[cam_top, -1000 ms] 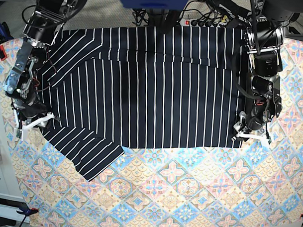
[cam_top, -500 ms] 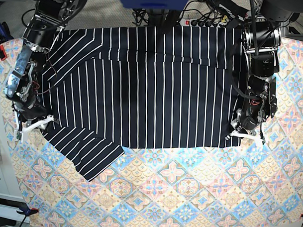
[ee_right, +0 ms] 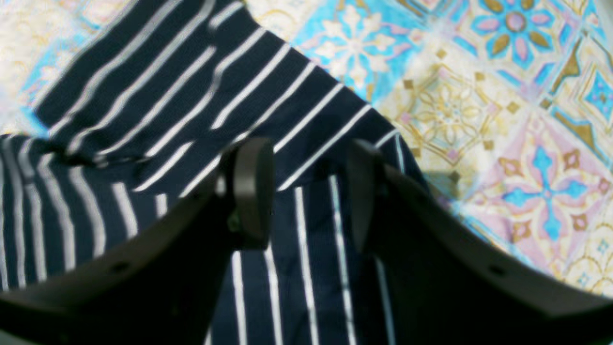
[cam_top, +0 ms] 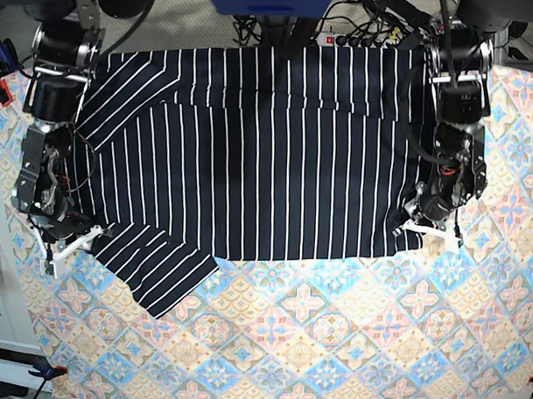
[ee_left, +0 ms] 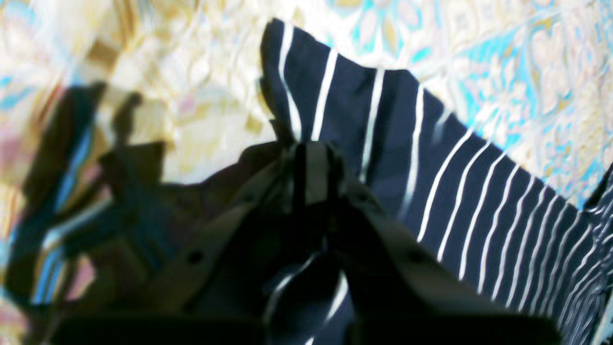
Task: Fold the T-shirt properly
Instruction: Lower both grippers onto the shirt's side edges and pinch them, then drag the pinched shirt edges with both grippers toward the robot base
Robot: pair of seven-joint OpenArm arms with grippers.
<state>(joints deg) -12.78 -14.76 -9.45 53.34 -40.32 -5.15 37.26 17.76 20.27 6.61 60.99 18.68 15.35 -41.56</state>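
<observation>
the t-shirt (cam_top: 260, 147) lies spread on the patterned tablecloth (cam_top: 332, 333), the left gripper (cam_top: 429, 228) pinched tight on its hem corner while the right gripper (ee_right: 306, 191) hangs apart over the sleeve, so a lopsided lift could drag the cloth askew.

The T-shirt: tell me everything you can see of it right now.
The T-shirt is dark navy soft fabric with thin white pinstripes, spread nearly flat on the patterned tablecloth. One short sleeve juts out diagonally toward the near edge on the base view's left; a horizontal fold line crosses the far part. The left hand is shut on a corner of the fabric, pulling it into a small peak. The right hand stands open over the sleeve area, its fingers straddling the cloth without pinching it.
</observation>
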